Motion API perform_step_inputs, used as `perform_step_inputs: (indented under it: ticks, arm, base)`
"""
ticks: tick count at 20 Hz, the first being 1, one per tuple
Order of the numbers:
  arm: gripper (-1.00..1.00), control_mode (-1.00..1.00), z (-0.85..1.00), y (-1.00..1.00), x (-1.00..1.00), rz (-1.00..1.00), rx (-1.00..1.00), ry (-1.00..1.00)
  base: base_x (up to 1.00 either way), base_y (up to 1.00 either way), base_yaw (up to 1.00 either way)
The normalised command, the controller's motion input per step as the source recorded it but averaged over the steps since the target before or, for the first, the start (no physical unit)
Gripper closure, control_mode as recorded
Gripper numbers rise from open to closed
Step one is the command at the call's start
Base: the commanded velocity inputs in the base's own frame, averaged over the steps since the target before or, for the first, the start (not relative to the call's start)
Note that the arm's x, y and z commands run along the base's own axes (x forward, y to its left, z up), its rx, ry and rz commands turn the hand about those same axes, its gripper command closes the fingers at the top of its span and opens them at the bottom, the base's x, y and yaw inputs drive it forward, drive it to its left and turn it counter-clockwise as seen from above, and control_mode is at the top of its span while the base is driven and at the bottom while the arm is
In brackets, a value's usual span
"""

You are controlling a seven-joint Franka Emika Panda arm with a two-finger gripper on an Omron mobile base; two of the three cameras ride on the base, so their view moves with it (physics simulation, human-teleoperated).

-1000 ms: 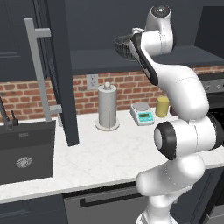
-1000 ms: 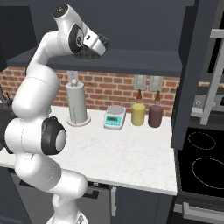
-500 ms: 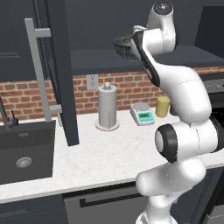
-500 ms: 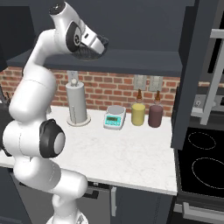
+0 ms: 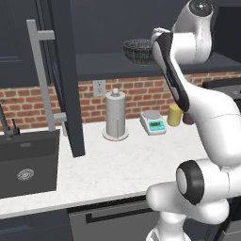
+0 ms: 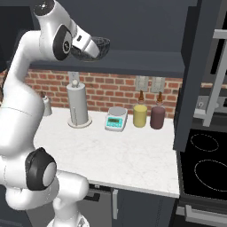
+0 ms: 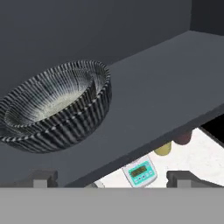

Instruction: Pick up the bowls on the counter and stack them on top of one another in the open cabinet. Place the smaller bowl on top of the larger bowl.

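The bowls (image 5: 139, 51) sit stacked on the shelf (image 5: 103, 63) of the open cabinet, above the counter (image 5: 117, 164). In the hand view the larger bowl (image 7: 65, 127) has a dark ribbed wall, and the smaller bowl (image 7: 52, 103) rests inside it with its speckled grey inside showing. My gripper (image 7: 113, 179) is open, just in front of the bowls and apart from them, with nothing between its fingertips (image 7: 41, 177). From the right base view the hand (image 6: 84, 42) hovers at the shelf's edge beside the bowls (image 6: 101, 44).
The open cabinet door (image 5: 66, 80) with its grey bar handle (image 5: 40, 75) hangs to the left. On the counter stand a paper-towel holder (image 5: 115, 115), a scale (image 5: 154, 122), and a yellow jar (image 6: 140, 116) beside a dark jar (image 6: 157, 117). Sink (image 5: 26, 162) at left, stove (image 6: 206, 164) at right.
The jaws have spread wider and the hand has eased slightly back from the bowls. The bowls stay in place on the shelf.
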Motion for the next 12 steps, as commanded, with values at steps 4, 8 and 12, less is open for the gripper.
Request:
perform_step_inputs:
  ticks: [4,8,12]
  arm:
    - [-1.00,-1.00,0.00,0.00,-0.87,0.10,-0.02,0.00]
    - [-1.00,-1.00,-0.09,0.00,-0.67,0.06,-0.02,0.01]
    - [-1.00,-1.00,-0.25,0.00,-0.76,0.04,-0.06,0.02]
  base:
    - [0.00,0.00,0.00]
    - [0.00,0.00,0.00]
    - [0.00,0.00,0.00]
